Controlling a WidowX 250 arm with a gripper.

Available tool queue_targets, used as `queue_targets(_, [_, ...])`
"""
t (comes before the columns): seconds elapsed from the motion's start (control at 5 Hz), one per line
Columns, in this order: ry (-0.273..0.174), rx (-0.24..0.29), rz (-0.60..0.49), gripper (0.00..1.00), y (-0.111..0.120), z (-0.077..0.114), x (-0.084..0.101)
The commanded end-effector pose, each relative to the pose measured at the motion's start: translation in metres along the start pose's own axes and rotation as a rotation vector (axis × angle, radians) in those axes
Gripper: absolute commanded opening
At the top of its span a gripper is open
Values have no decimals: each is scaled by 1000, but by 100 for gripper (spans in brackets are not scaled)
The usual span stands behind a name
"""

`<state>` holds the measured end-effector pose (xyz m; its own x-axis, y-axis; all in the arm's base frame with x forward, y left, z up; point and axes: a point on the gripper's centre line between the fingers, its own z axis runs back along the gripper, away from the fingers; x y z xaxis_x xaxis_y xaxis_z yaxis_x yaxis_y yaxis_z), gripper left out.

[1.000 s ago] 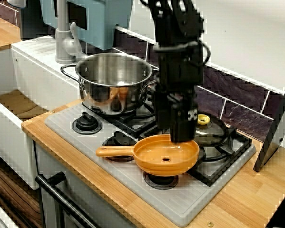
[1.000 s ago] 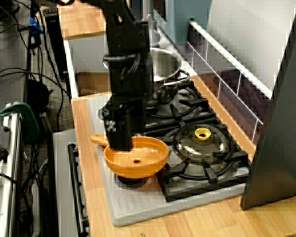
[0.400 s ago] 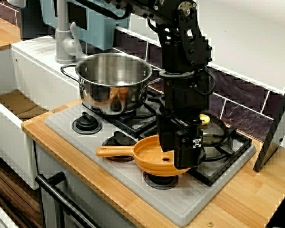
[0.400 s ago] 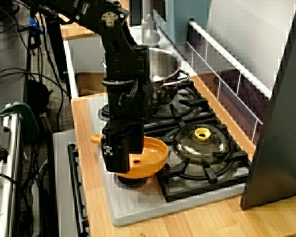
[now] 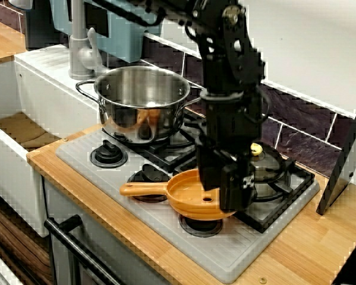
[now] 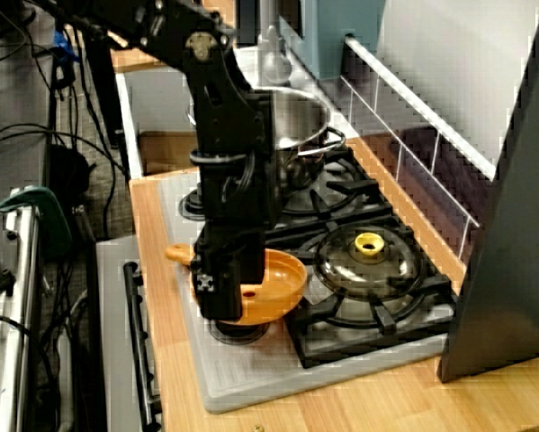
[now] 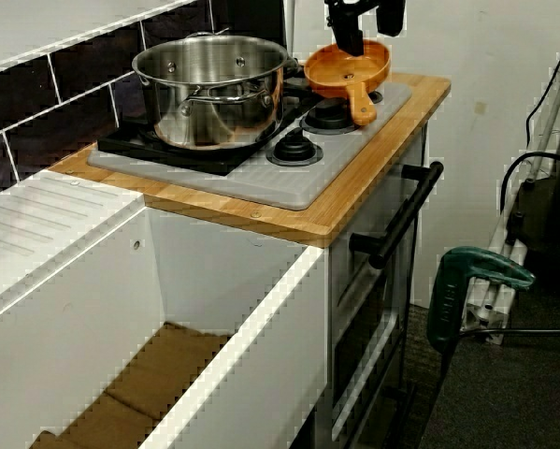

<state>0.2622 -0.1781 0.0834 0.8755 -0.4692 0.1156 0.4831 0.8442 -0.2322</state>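
Observation:
An orange pan point(image 5: 186, 199) sits on the front burner of a toy stove, its handle pointing left. In the front view my gripper point(image 5: 228, 202) is low over the pan's right half, and its body hides that side. The side view shows the gripper point(image 6: 220, 301) covering the near part of the pan point(image 6: 282, 283). In the low view from the sink end the gripper point(image 7: 366, 42) has its two fingers apart over the pan point(image 7: 350, 67), one finger reaching into the bowl. The pan rests level on the burner.
A steel pot point(image 5: 142, 98) stands on the back left burner, close to my arm. A glass lid with a yellow knob point(image 5: 267, 166) lies on the right grate. A dark panel point(image 5: 344, 160) leans at the right. Left of the grey stove plate point(image 5: 136, 214) are a faucet point(image 5: 79, 47) and a sink point(image 7: 195, 374).
My gripper has dropped from above the pan's far rim down onto its right side and come toward the front edge. The pan has stayed on its burner.

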Motion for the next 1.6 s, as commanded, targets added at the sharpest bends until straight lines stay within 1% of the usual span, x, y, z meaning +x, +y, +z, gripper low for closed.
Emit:
queue_targets(0.0, [-10,14,-11,100,4,1,5])
queue_targets(0.2, [1,21,-12,100,5,-4,7])
queue_targets(0.4, [-21,22,76,0,9,-6,3])
queue_targets(0.6, [-28,30,68,0,9,-3,4])
queue_targets(1.0, [-23,51,65,0,13,7,6])
queue_targets(1.4, [-51,60,60,0,9,38,10])
